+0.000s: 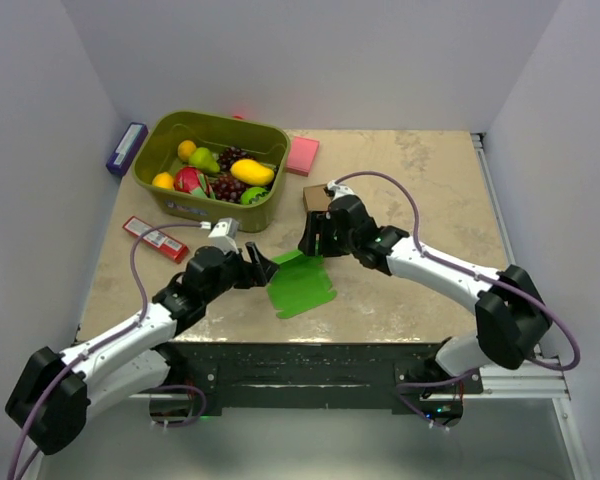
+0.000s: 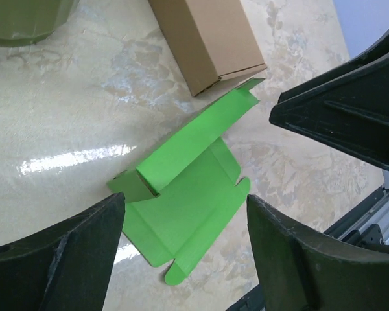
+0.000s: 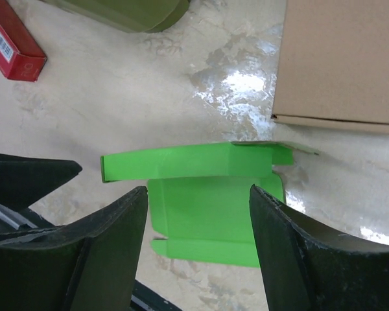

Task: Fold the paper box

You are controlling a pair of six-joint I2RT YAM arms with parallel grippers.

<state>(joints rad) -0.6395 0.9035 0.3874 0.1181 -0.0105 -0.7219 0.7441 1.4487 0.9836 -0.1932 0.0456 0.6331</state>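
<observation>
paper box (image 3: 211, 210): lower right corner hidden behind the right tool (image 3: 198, 191) in that tool's wrist view.
brown cardboard box (image 2: 204, 39): cut off by the top edge in the left wrist view; partly behind the right tool from above.
red packet (image 3: 16, 48): cut off at the left edge; print too small to read.
basket (image 2: 26, 19): only a corner shows.

We found the overhead view evenly and softly lit, its pale walls (image 1: 330, 60) bright and only faint shadows lying on the table (image 1: 420, 180). In both wrist views light fell from above: white glare streaked the glossy tabletop at the left of the left wrist frame and bloomed at upper centre of the right wrist frame. The paper box (image 2: 181, 188) read sharp and saturated. The dark fingers (image 3: 104, 259) of the right gripper (image 3: 198, 194), along the bottom edge, showed little detail.
</observation>
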